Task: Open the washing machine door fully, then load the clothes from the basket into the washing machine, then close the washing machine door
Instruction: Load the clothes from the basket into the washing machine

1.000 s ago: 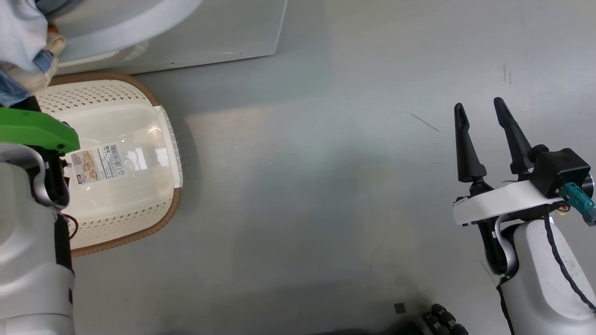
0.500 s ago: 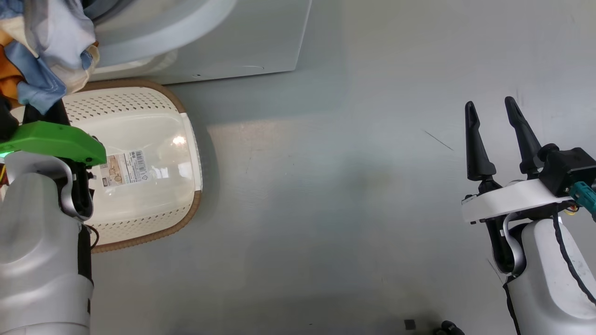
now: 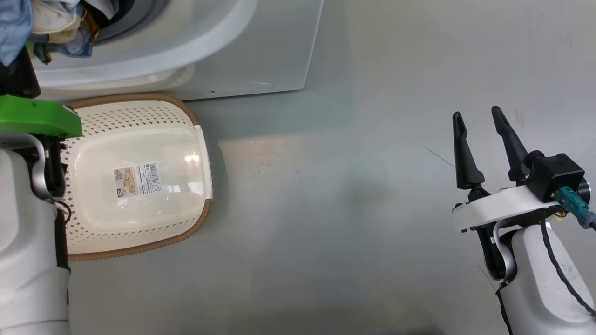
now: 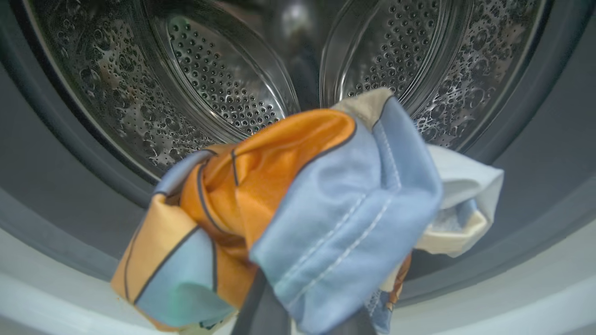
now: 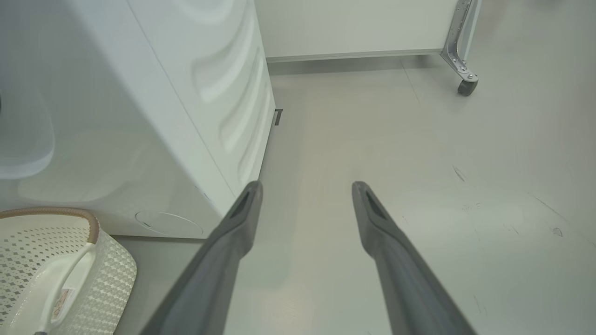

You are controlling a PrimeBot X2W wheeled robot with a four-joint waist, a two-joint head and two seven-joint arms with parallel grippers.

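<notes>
My left gripper point(image 4: 302, 288) is shut on the clothes point(image 4: 326, 209), a bundle of light blue, orange and cream cloth that hides most of its fingers. The bundle hangs at the mouth of the washing machine point(image 3: 260, 46), just in front of the perforated steel drum point(image 4: 214, 88) and grey gasket point(image 4: 56, 177). In the head view the clothes point(image 3: 51, 23) sit at the top left, above the basket point(image 3: 139, 98), whose floor shows a barcode sticker and nothing else. My right gripper point(image 3: 476, 113) stands open over bare floor, far right of the basket. The washing machine door is out of view.
The white side of the washing machine point(image 5: 153, 116) stands left of my right gripper point(image 5: 306, 186), with the basket point(image 5: 84, 279) at its foot. A white unit on a castor point(image 5: 465, 86) stands at the back. Grey floor stretches between the basket and the right arm.
The head camera has shifted, so the basket sits further right in the picture. My left gripper has closed on the clothes and carried them from above the basket up to the machine's mouth. The right arm has hardly moved.
</notes>
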